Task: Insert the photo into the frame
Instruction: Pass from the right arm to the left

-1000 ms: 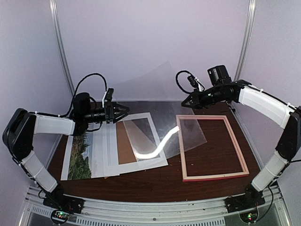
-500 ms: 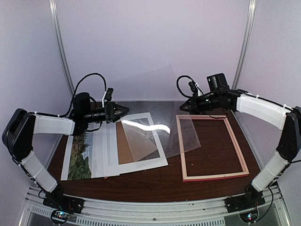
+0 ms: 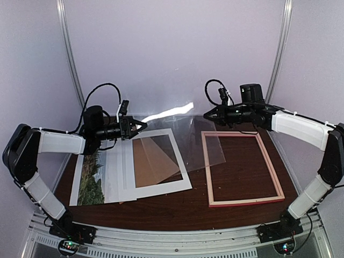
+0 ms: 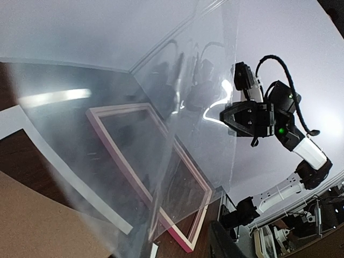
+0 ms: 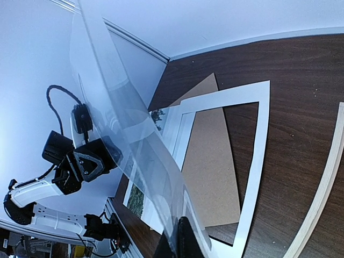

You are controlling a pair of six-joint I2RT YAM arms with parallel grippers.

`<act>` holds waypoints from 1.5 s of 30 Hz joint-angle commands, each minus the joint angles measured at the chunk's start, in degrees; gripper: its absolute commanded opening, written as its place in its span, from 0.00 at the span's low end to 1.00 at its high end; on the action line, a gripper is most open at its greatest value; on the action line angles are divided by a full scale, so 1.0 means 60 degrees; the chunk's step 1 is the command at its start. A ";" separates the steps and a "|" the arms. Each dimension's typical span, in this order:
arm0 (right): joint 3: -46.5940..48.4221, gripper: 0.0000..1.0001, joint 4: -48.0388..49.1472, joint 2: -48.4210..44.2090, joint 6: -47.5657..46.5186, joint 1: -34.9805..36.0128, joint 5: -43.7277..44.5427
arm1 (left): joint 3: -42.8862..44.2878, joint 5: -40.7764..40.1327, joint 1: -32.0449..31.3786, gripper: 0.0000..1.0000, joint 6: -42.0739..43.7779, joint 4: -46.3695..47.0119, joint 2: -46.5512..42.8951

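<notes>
Clear plastic, the sheet (image 3: 188, 134) hung above the worktop (image 3: 177, 210) with the right tool (image 3: 207, 114) clamped on an edge and the left tool still closing on another, probably bound for the frame (image 3: 247, 201); the photo (image 3: 89, 180) lay far left, partly under the mat (image 3: 161, 188).

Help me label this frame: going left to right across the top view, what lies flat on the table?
Left to right: the photo → white mat → the frame. The brown board and clear sheet overlap these, so omitted.

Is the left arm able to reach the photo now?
Probably not yet: the left hand is closing on the clear sheet, and the white mat overlaps the photo.
</notes>
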 commanded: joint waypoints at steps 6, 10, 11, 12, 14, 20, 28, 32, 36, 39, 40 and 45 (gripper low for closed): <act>-0.0361 0.00 0.1576 -0.0347 0.0885 0.0013 -0.0108 | 0.0075 -0.0018 -0.0015 0.31 0.0162 0.0262 -0.0151; -0.0357 0.00 0.1561 -0.0267 0.0869 0.0013 -0.0214 | 0.0074 -0.0078 -0.0016 0.26 0.0204 0.0209 -0.0203; -0.0359 0.00 0.1539 -0.0258 0.0857 0.0013 -0.0236 | 0.0082 -0.0099 -0.0015 0.24 0.0233 0.0180 -0.0204; -0.0387 0.00 0.1545 -0.0244 0.0844 0.0011 -0.0237 | 0.0093 -0.0101 -0.0015 0.23 0.0251 0.0151 -0.0217; -0.0464 0.00 0.1572 -0.0253 0.0848 0.0035 -0.0260 | 0.0113 -0.0129 -0.0015 0.19 0.0276 0.0117 -0.0207; -0.0605 0.00 0.1687 -0.0251 0.0901 0.0056 -0.0325 | 0.0172 -0.0205 -0.0015 0.07 0.0304 0.0059 -0.0234; -0.0697 0.10 0.1323 -0.0300 0.0463 0.0057 -0.0231 | 0.0147 -0.0233 0.0114 0.00 0.0417 -0.0270 -0.0505; -0.0647 0.30 0.0546 -0.0315 -0.0093 0.0042 0.0080 | 0.0051 -0.0262 0.0343 0.00 0.0426 -0.0724 -0.0856; -0.0590 0.46 -0.0398 -0.0327 -0.0708 0.0013 0.0623 | 0.0268 -0.0586 0.0409 0.00 0.1133 -0.2386 -0.1414; -0.0673 0.58 -0.1203 -0.0415 -0.1151 -0.0004 0.1211 | 0.0707 -0.1008 0.0409 0.00 0.1999 -0.4456 -0.1938; -0.0716 0.62 -0.1462 -0.0441 -0.1340 0.0002 0.1440 | 0.0888 -0.1220 0.0410 0.00 0.2317 -0.5103 -0.2113; -0.1247 0.78 -0.2377 -0.0410 -0.2013 0.0101 0.2488 | 0.1922 -0.2499 0.0402 0.00 0.3631 -0.8127 -0.2787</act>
